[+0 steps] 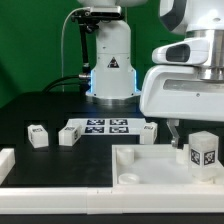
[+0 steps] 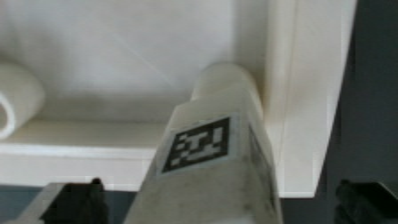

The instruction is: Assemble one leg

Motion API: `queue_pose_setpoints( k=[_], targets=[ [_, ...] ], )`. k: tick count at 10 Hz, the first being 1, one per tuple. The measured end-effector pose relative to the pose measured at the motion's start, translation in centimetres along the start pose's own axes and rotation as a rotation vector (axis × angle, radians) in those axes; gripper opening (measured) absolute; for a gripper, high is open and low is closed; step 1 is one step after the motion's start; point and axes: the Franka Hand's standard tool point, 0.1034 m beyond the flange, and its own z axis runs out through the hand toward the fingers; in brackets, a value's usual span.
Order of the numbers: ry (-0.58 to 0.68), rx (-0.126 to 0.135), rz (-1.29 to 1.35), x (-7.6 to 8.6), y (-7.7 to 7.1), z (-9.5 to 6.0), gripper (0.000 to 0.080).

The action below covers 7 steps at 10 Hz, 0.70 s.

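Observation:
One leg (image 1: 203,152), a small white block with a black-and-white tag, stands upright at the exterior view's right end of the large white tray-like piece (image 1: 120,176). My gripper (image 1: 190,130) hangs directly over it. In the wrist view the leg (image 2: 214,140) rises between my two dark fingertips (image 2: 75,202), with a visible gap on each side. My gripper (image 2: 217,208) is open around it. The leg stands close to the tray piece's raised wall (image 2: 299,70).
Three more legs lie on the black table: two at the exterior view's left (image 1: 38,136) (image 1: 68,134) and one right of the marker board (image 1: 150,132). The marker board (image 1: 100,127) lies mid-table. The robot base (image 1: 110,70) stands behind. A round boss (image 2: 15,100) sits in the tray piece.

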Motion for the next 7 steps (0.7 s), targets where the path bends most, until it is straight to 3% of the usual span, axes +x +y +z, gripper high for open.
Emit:
queue_pose_setpoints(
  k=[1, 3, 4, 5, 7],
  targets=[
    [0.002, 0.0, 0.002, 0.04, -0.04, -0.02, 0.0649],
    [0.001, 0.0, 0.003, 0.0, 0.0, 0.07, 0.0389],
    [0.001, 0.0, 0.003, -0.01, 0.01, 0.09, 0.0389],
    [0.0, 0.0, 0.014, -0.04, -0.01, 0.12, 0.0292],
    [-0.001, 0.002, 0.095, -0.07, -0.03, 0.17, 0.0292]
  ],
)
